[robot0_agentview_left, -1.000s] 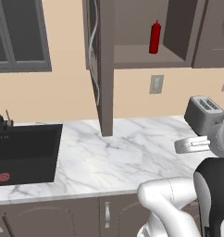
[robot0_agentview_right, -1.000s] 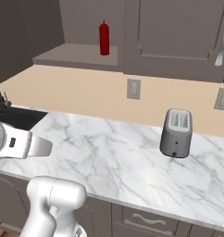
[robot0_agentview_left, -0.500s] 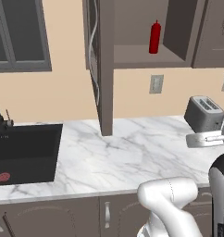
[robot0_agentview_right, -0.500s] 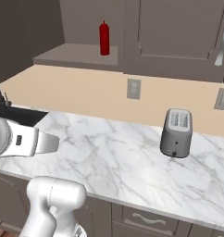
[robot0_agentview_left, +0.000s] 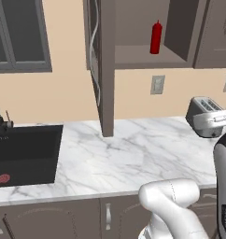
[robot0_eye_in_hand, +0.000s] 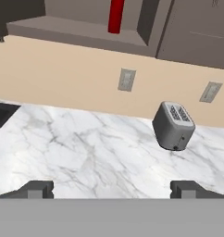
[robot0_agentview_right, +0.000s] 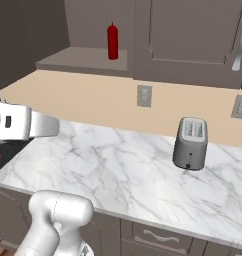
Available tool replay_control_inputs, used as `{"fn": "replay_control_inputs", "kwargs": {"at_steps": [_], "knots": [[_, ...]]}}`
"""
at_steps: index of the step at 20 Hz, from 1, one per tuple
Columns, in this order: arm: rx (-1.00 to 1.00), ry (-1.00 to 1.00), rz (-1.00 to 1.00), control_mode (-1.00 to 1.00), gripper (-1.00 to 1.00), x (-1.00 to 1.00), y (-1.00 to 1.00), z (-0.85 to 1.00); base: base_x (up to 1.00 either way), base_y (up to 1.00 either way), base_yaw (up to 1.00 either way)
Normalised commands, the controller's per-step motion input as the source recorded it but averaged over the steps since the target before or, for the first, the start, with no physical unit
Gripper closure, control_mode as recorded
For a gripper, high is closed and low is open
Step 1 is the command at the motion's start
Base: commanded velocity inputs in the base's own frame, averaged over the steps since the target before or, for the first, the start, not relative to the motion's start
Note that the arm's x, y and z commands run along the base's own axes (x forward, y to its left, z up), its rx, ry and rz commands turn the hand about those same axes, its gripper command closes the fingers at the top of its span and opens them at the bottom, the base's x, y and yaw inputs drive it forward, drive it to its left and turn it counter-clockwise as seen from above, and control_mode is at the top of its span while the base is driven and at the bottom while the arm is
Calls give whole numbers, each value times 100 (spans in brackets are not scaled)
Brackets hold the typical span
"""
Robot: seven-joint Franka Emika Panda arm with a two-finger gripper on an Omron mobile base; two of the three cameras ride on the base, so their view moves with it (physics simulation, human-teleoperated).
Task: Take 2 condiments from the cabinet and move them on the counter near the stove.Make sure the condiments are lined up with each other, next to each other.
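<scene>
- We see the red squeeze bottle [robot0_agentview_left: 156, 37] standing upright in the open cabinet [robot0_agentview_left: 143, 55].
- Our gripper [robot0_eye_in_hand: 112, 189] is spread wide above the counter [robot0_eye_in_hand: 86, 152], holding nothing.

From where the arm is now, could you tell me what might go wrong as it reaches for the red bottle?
1. The red squeeze bottle is slim and stands upright on the cabinet shelf; the open gripper could tip it over.
2. The open cabinet door hangs edge-on left of the shelf; the rising arm might clip it.
3. The toaster sits on the counter close by; a swing could knock it.
</scene>
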Motion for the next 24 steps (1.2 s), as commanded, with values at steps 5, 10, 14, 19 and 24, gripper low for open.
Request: {"fn": "replay_control_inputs", "kwargs": {"at_steps": [5,10,14,19,24], "knots": [[-5,-1,0,-100,-100,33,0,46,0,0,0],[0,0,0,-100,-100,44,0,30,0,0,0],[0,0,0,-100,-100,17,0,4,0,0,0],[1,0,0,-100,-100,15,0,0,0,0,0],[0,-4,-3,-100,-100,62,0,0,0,0,0]]}}
